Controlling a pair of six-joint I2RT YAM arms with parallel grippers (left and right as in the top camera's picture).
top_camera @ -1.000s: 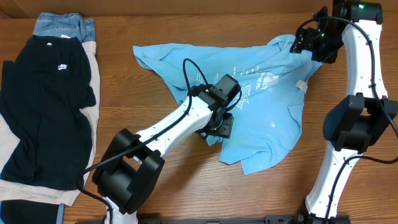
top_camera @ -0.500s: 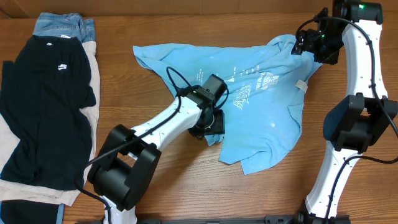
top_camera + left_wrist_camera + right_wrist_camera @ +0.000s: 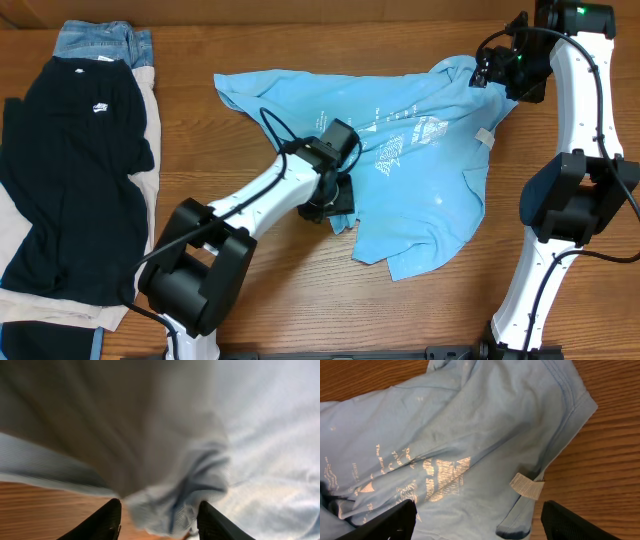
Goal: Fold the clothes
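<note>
Looking at the T-shirt (image 3: pixel 420 170) first: light sky-blue, thin fabric, lying crumpled and unfolded on the wooden table (image 3: pixel 200 130), right of centre. One sleeve points toward the far left and the hem sags toward the near edge. White printed text and logos (image 3: pixel 405 135) run across the chest. A small white label (image 3: pixel 527 485) sticks out beside a stitched seam on the shirt's right side.

My left gripper (image 3: pixel 335 200) sits at the shirt's near-left edge. On its wrist camera, a bunched fold of blue cloth (image 3: pixel 175 495) fills the gap between the two dark fingers (image 3: pixel 112 520), which stand partly apart. I cannot tell whether they have clamped it or only bracket it. Bare wood shows below the fold on the left.

My right gripper (image 3: pixel 497 72) is at the shirt's far-right corner, above the fabric. Its wrist camera shows the fingers (image 3: pixel 402 520) spread wide to either side of the frame, nothing between them but the shirt lying below.

A black T-shirt (image 3: pixel 80 170) with a small white logo lies flat at the table's left, well apart from the blue one. It rests over a beige cloth (image 3: pixel 152 130), with blue jeans (image 3: pixel 100 42) beyond it.
</note>
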